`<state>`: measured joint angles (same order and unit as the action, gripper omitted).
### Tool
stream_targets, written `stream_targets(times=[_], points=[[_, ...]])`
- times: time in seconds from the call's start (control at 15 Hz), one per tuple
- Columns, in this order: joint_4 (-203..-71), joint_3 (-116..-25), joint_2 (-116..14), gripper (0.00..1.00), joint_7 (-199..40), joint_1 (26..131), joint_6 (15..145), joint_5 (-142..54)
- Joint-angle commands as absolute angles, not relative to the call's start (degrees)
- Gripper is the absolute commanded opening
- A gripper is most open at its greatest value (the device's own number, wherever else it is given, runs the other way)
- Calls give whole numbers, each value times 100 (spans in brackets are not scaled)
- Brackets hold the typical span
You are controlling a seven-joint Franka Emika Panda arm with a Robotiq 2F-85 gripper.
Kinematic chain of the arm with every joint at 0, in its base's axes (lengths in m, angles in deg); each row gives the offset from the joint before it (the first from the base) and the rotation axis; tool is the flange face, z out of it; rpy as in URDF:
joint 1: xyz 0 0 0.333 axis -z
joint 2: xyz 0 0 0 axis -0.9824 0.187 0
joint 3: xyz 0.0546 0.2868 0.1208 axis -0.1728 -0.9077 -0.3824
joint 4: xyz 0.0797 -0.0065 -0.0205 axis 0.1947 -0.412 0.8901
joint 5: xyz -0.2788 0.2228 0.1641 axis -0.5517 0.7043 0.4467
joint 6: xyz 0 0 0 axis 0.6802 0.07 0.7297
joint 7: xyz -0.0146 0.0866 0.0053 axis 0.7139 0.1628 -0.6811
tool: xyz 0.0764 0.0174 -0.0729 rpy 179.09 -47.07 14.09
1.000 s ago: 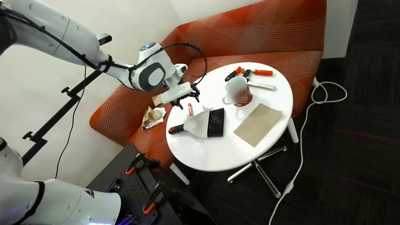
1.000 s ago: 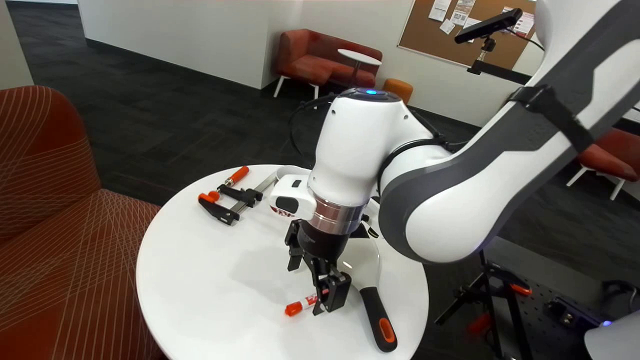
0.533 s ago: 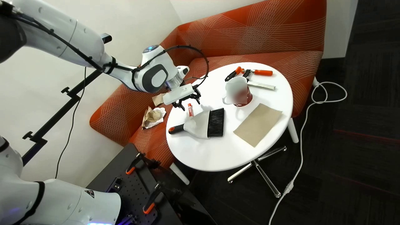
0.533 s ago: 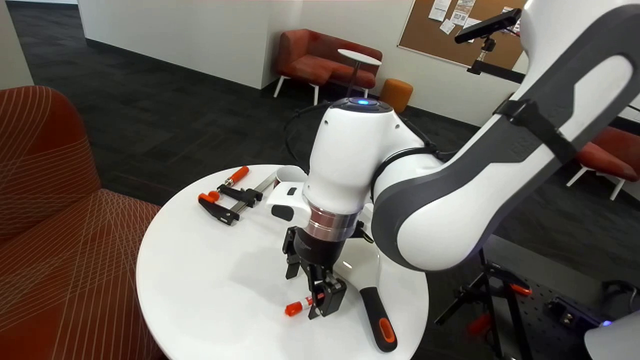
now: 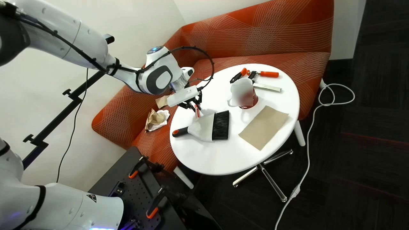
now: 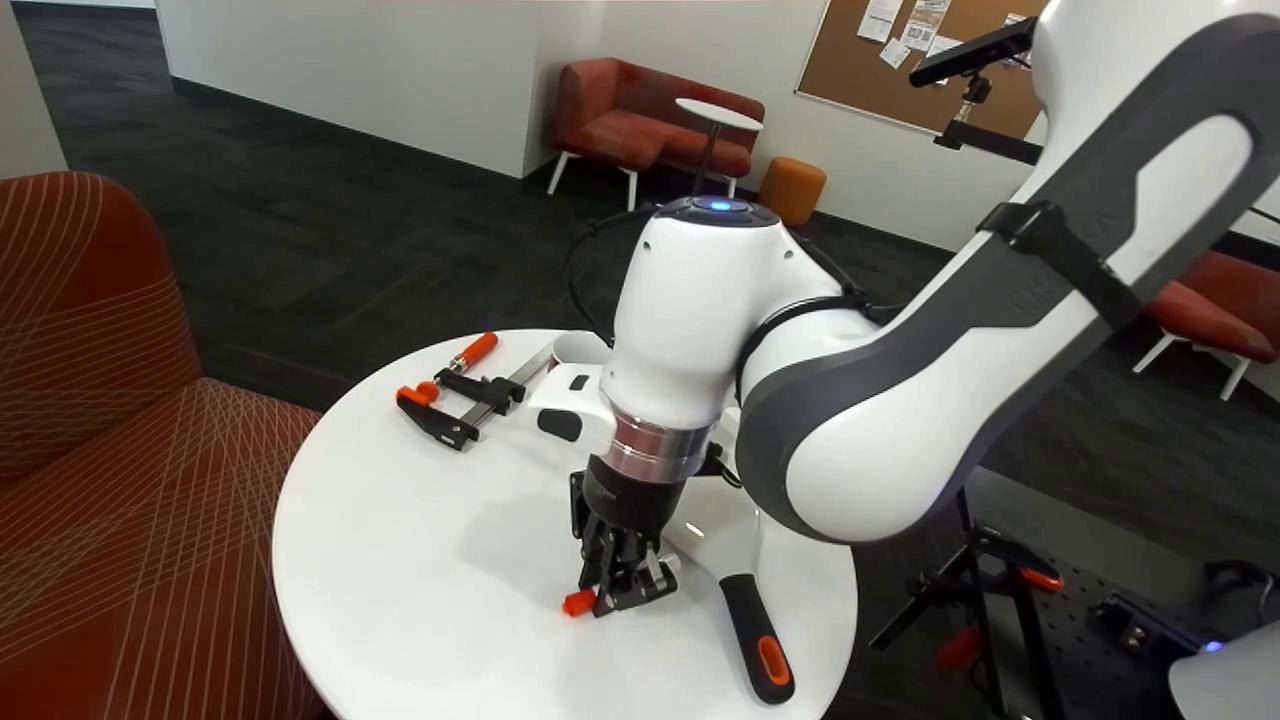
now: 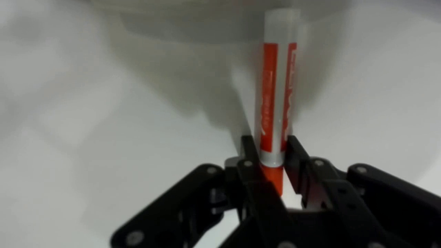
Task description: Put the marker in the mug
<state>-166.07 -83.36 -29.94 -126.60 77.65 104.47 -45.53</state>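
Observation:
The marker (image 7: 279,86), white with red label stripes and a red cap, lies between the two black fingers of my gripper (image 7: 270,142) in the wrist view. Both fingertips press close on it near the cap end. In the exterior views, the marker (image 5: 197,111) sits at table level under the gripper (image 5: 196,108), and its red cap (image 6: 578,602) sticks out beside the fingers. The mug (image 5: 243,92), whitish with a dark red lower part and a handle, stands upright farther across the table. Mostly its rim (image 6: 582,347) shows behind the arm in an exterior view.
A grey brush with black bristles (image 5: 221,125) lies right beside the marker, its black handle (image 6: 752,630) near the table edge. An orange-handled clamp (image 5: 268,74) rests behind the mug. A flat tan pad (image 5: 264,127) lies in front of the mug on the white round table (image 5: 220,159).
The gripper came down slightly, then its fingers closed from wide apart onto the marker. The marker shifted a little and turned slightly as they closed. The mug stayed put.

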Motion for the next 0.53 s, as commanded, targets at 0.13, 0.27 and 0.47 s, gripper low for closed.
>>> stream_targets(times=[0.13,0.27,0.47], points=[[-16752,-8653,-3373,6,-12025,7964,10730,-4504],[-16899,-8698,-3741,6,-11668,7938,10906,-4531],[-17025,-8640,-4320,5,-11156,7886,11127,-4600]])
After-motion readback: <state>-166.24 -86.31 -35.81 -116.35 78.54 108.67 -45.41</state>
